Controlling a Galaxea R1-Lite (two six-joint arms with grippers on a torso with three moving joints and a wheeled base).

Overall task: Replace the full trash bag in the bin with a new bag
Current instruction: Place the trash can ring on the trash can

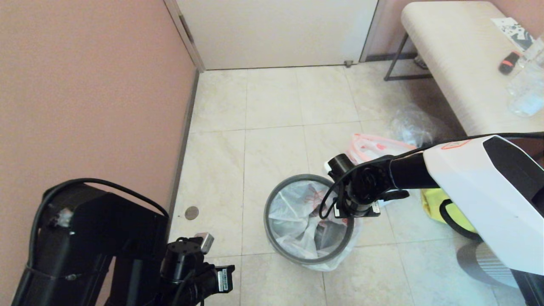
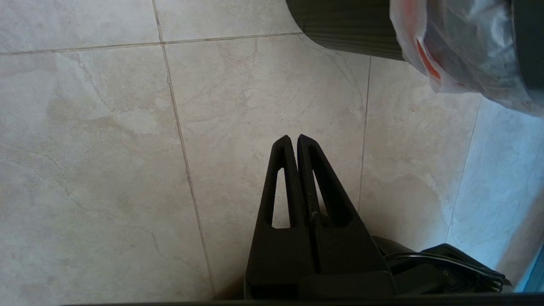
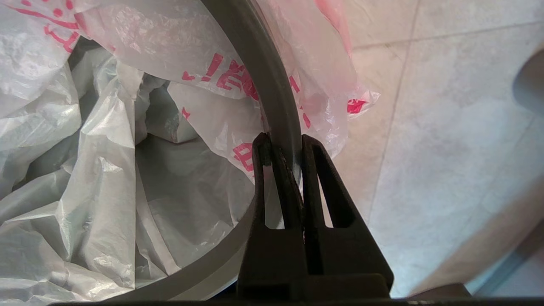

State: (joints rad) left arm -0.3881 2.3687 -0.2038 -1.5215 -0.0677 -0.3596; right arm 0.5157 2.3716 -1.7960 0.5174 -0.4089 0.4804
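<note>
Only in right wrist view: right gripper [image 3: 282, 142] pinched on thin grey hoop [image 3: 272, 85] over crinkled new bag [image 3: 127, 170] — left gripper [image 2: 293, 142] closed, empty, above marbled floor tile [image 2: 106, 148].

Pale marbled floor tiles [image 1: 272, 127] fill the room. Pink wall [image 1: 85, 93] at nine o'clock, white door [image 1: 276, 29] at twelve, cream bench [image 1: 459, 63] at two.

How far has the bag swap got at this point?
Done: the full trash bag lies on the floor behind the bin, and the new bag lines it. In hand: the right end effector is shut on the grey hoop over the bag's rim. Left: seating the hoop and letting go. The left end effector is parked, shut.
</note>
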